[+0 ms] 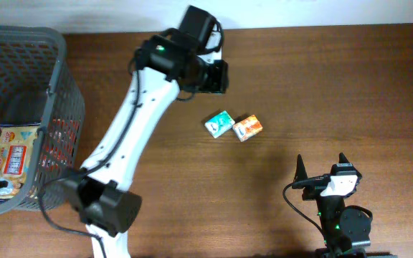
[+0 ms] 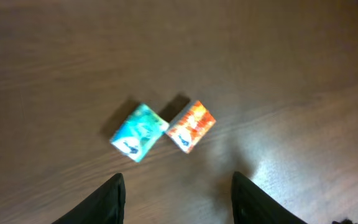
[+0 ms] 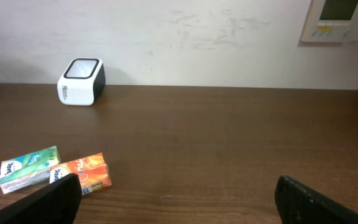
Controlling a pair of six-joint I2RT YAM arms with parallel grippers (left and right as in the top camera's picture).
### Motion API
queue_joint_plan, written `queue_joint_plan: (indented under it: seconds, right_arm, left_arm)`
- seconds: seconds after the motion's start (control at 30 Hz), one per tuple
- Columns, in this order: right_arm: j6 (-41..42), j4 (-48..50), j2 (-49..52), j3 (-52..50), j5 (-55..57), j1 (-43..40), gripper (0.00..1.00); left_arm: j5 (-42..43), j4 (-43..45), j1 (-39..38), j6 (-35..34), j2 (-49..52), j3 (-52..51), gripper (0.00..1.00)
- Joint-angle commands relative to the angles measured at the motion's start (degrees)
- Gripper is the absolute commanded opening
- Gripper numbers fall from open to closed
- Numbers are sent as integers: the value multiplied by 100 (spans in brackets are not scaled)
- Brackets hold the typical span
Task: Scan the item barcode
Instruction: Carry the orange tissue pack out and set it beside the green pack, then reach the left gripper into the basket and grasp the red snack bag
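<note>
Currently the left pincer [image 2: 178, 186] is hanging released over the brown counter [image 1: 350, 86]. Its two dark fingers [image 2: 114, 199] are standing apart with nothing between them. Just beyond them in the left wrist view, a teal carton [image 2: 139, 132] and an orange carton [image 2: 191, 126] are lying flat on the wood, corner to corner and touching or almost so. From overhead, the teal carton [image 1: 219, 124] is sitting to the left of the orange carton [image 1: 247, 127] near the middle of the counter. The left arm [image 1: 138, 122] is reaching across from the near edge, and its pincer [image 1: 217, 75] is hovering a little farther back than the pair. The right pincer [image 1: 321, 168] is waiting low at the near right side, spread wide and gripping nothing, well apart from both cartons. Its camera is looking across the counter at a small white and black scanner [image 3: 81, 81], which is standing by the pale wall [image 3: 197, 37] at the far edge. A dark mesh basket [image 1: 59, 64] is occupying the far left, with a yellow snack packet [image 1: 16, 158] lying inside it.
</note>
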Motion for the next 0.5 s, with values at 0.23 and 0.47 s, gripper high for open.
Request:
queue_joint_plan:
  seconds: [0.23, 0.47]
  right_arm:
    - [20, -17, -24, -50, -9, -37, 99]
    - [20, -17, -24, -50, -9, -37, 98]
  left_arm:
    - [-129, -603, 2494, 142, -1980, 140, 63]
    - [-1773, -1252, 4765, -44, -2413, 131, 62]
